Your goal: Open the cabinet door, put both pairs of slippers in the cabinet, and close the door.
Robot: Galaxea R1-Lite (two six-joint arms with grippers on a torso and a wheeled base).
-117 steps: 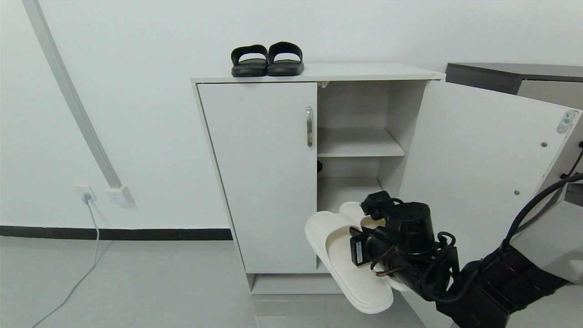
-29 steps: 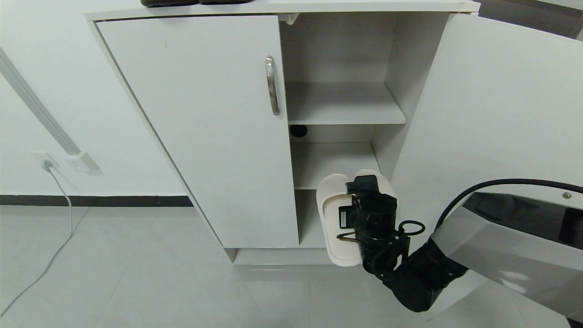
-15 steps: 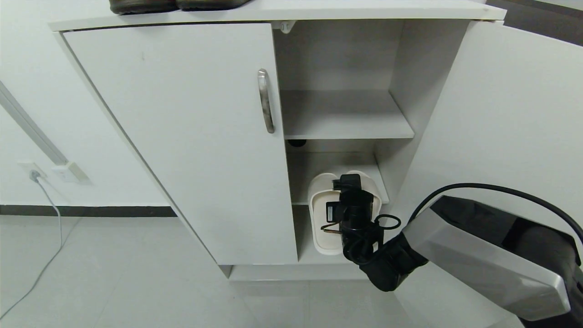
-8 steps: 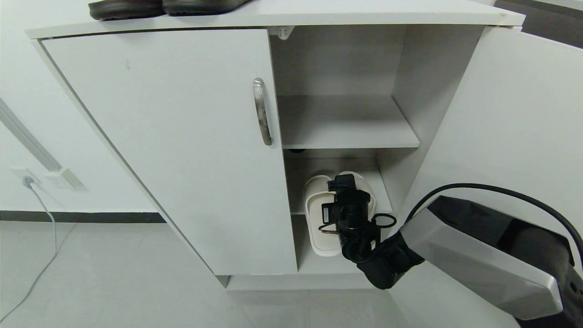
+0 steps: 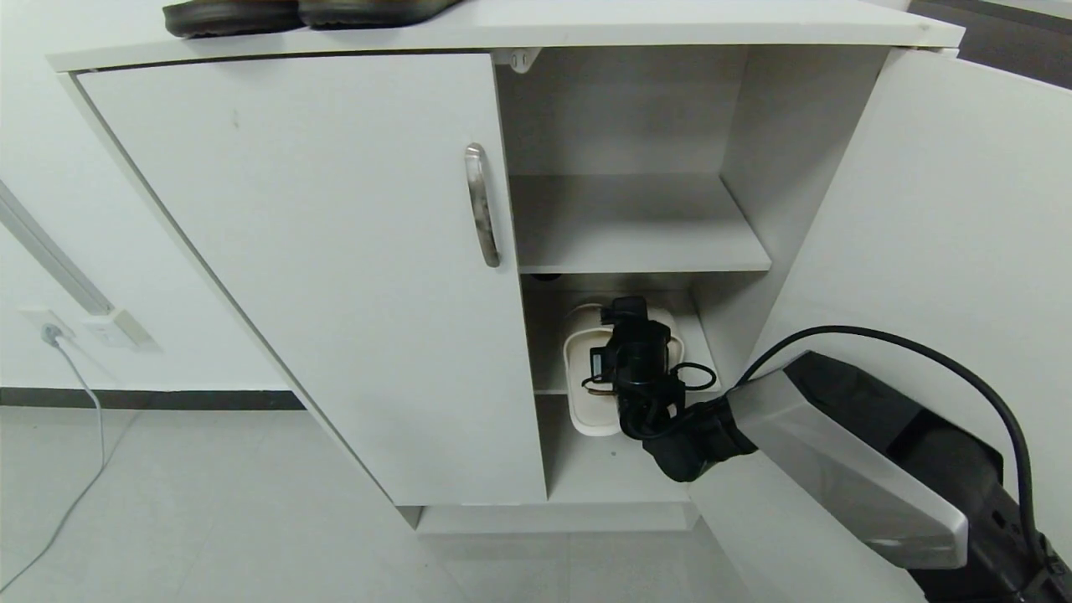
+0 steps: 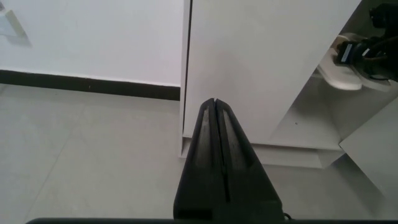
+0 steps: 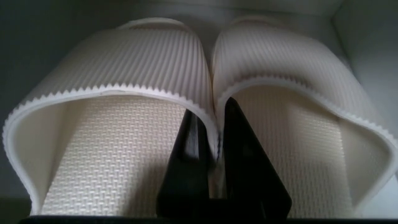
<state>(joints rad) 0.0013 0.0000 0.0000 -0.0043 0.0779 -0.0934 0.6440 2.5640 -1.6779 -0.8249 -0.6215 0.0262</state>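
Nearest, the left jaws are pressed fully together and hold nothing, their fingers (image 6: 214,155) hanging low over the floor (image 6: 93,155) and pointing at the foot of the closed left door (image 5: 318,251).

In the head view the right arm (image 5: 837,469) comes in from 4 o'clock and reaches into the open right half of the cabinet (image 5: 804,151). The right jaws are nearly closed, pinching the touching inner edges of the two white slippers (image 5: 586,377) between their fingers (image 7: 186,162), so the pair is gripped side by side, toes pointing inward. The toes lie over the lower shelf (image 5: 544,360) and the heels jut out past its front edge. I cannot tell whether the soles rest on the shelf.

Above that, the upper shelf (image 5: 636,222) is bare. The right door (image 5: 938,218) stands swung wide toward 3 o'clock. The left door carries a metal handle (image 5: 478,205) just beside the opening.

On the cabinet top, at 11 o'clock, the black slippers (image 5: 301,12) sit side by side, cut off by the frame's edge. Farthest, at 9 o'clock, a wall socket (image 5: 50,331) holds a plug whose cable (image 5: 75,469) trails down to the floor.
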